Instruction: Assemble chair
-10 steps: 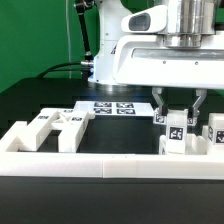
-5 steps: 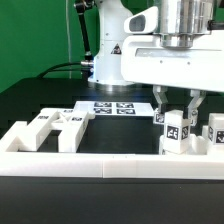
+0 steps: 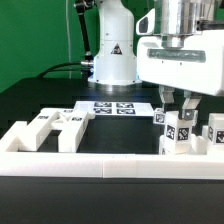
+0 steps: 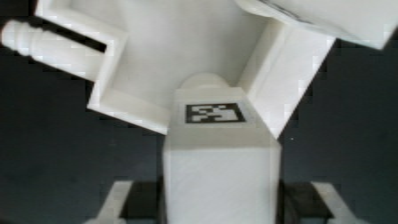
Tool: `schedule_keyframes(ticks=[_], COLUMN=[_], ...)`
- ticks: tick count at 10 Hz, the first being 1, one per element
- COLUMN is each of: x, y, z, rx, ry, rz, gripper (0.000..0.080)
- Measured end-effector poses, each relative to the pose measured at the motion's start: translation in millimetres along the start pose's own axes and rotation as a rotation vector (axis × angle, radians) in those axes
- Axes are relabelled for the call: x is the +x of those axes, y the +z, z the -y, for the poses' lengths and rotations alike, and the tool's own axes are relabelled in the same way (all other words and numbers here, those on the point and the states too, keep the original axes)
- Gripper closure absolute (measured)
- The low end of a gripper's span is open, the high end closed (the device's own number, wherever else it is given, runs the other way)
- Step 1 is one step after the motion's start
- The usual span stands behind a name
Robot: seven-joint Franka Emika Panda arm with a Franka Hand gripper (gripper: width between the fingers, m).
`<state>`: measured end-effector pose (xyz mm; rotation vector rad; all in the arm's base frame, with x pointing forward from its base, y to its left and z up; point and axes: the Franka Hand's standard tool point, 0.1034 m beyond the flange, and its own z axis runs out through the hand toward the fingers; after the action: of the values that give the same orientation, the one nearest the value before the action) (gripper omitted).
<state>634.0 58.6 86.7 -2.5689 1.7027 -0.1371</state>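
White hard plastic makes up the leg [image 3: 180,127], a chunky square post with a black-and-white tag on its face. It appears upright, to the exterior view's right of the marker board [image 3: 112,107] and a little nearer the camera. Other tagged chair parts [image 3: 216,130] crowd close beside it. Whether it rests on something or hangs free I cannot tell. The gripper [image 3: 181,112] reaches down onto it from above, and the jaws are clamped on its two opposite flat sides. In the wrist view one finger [image 4: 121,200] shows on each side.

By the look of it, the piece is stiff and light and will not bend or crush under the pinch. Its smooth faces are probably slippery, so a hold square across parallel sides, near the middle of the length, seems safest. A grip close to an end could let it pivot. The tag face is best left uncovered.

In the wrist view a larger panel [image 4: 160,70] with one round peg [image 4: 45,42] lies just past the leg's end; whether they touch I cannot tell. That peg looks like the thinnest, most breakable feature, so it is no place to pinch.

Farther out, more loose parts [image 3: 50,125] lie to the exterior view's left of the marker board, against the low wall [image 3: 100,165]. Behind the board stands the robot base [image 3: 112,60].
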Motion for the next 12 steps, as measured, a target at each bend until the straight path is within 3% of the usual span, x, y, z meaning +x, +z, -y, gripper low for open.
schedule_keyframes(ticks=[3, 4, 5, 8, 11, 12], x=[0.6, 2.0, 1.1, -1.2, -0.9, -0.8], y=[0.3, 0.5, 0.3, 1.2, 1.1, 1.1], z=[-1.0, -4.4, -6.8, -3.8, -2.8, -2.8], rx=[0.006, 0.034, 0.038, 0.037, 0.038, 0.040], ry=[0.137, 0.308, 0.418, 0.711, 0.753, 0.689], rz=[0.008, 0.022, 0.038, 0.056, 0.057, 0.055], gripper=[0.0511, 0.0511, 0.0511, 0.0511, 0.0511, 0.0413])
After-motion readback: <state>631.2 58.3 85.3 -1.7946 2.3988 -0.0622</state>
